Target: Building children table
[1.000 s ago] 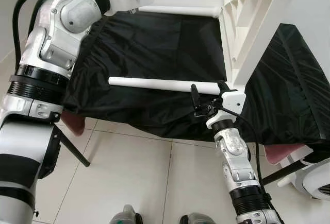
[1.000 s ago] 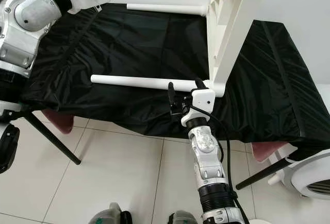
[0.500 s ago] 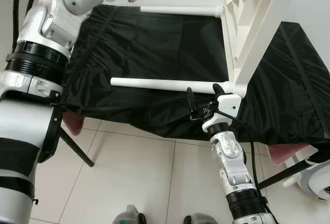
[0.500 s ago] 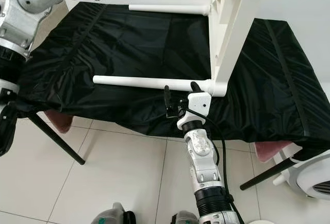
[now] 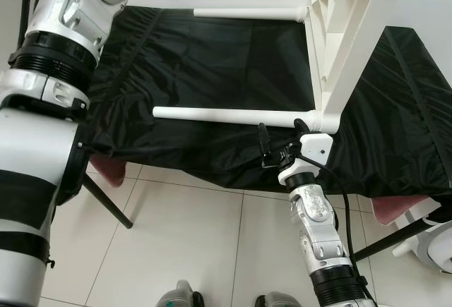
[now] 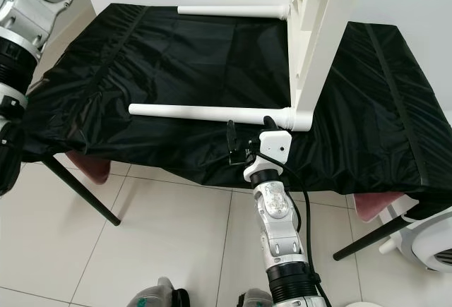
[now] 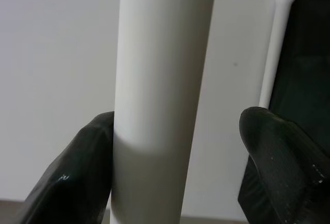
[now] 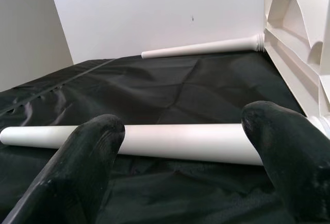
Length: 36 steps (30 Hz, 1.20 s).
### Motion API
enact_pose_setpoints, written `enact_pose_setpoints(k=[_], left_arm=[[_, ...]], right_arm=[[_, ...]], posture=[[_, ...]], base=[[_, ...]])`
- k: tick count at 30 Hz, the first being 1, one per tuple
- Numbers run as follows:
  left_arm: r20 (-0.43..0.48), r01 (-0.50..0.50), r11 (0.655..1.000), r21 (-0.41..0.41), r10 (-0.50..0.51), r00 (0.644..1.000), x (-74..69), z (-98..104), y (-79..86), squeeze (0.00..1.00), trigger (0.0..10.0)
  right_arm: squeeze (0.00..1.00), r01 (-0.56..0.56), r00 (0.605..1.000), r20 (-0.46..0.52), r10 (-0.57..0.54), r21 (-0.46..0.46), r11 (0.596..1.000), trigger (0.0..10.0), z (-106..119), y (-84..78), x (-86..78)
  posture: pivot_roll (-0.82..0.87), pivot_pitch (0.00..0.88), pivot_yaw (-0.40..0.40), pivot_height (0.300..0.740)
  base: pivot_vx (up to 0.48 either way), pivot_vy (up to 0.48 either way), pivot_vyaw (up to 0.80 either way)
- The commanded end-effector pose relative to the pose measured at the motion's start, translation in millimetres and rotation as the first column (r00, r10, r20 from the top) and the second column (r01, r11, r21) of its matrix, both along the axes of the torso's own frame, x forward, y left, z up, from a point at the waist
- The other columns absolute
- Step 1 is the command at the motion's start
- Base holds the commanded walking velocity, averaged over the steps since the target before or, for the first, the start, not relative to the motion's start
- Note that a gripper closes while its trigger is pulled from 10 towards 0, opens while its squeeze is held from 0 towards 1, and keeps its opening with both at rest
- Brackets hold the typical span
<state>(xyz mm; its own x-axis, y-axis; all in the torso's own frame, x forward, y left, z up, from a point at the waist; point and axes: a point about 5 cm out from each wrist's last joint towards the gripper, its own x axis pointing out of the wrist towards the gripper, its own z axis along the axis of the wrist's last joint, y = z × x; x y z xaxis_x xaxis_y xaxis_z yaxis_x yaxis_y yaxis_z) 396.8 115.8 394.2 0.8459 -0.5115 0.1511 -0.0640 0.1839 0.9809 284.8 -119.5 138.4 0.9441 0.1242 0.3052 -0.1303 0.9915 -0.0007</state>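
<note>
My right gripper [image 5: 278,145] gapes wide, empty, just short of the near white leg [image 5: 226,116] at the black cloth's [image 5: 212,60] front edge

Black cloth [image 5: 212,67] over a table w/ black legs, pink seats under it, white tile floor [image 5: 176,243].

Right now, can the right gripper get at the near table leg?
Probably yes: the right gripper sits open just short of the near table leg, nothing between them over the black cloth.
</note>
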Motion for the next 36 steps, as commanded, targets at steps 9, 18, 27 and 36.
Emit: enact_pose_setpoints(k=[9,18,27,36], left_arm=[[0.266,-0.071,0.984,-0.162,0.113,0.957,0.8,24,10.4,0.0,9.7],[0.269,-0.08,0.984,-0.158,0.121,0.955,1.2,30,11.3,0.0,0.0],[0.271,-0.084,0.984,-0.16,0.125,0.954,1.0,33,12.9,0.0,0.0],[0.249,-0.118,0.972,-0.204,0.168,0.954,0.5,39,28.3,0.0,10.0]], right_arm=[[0.0,0.016,1.0,-0.02,-0.015,0.037,0.999,10.0,-2,2.9,-4.8],[0.0,0.017,0.999,-0.029,-0.015,0.045,0.999,10.0,-4,5.4,-7.7],[0.0,0.017,0.999,-0.048,-0.014,0.054,0.998,10.0,-8,7.1,-9.6],[0.0,0.066,0.994,-0.092,-0.054,0.129,0.99,10.0,-17,3.3,-12.9]], posture=[[0.02,0.034,0.1,0.74],[0.02,0.034,0.103,0.74],[0.02,0.025,0.099,0.74],[0.02,0.019,0.093,0.74]], base=[[0.0,0.0,0.0],[0.0,0.0,0.0],[0.0,0.0,0.0],[0.0,0.0,0.0]])
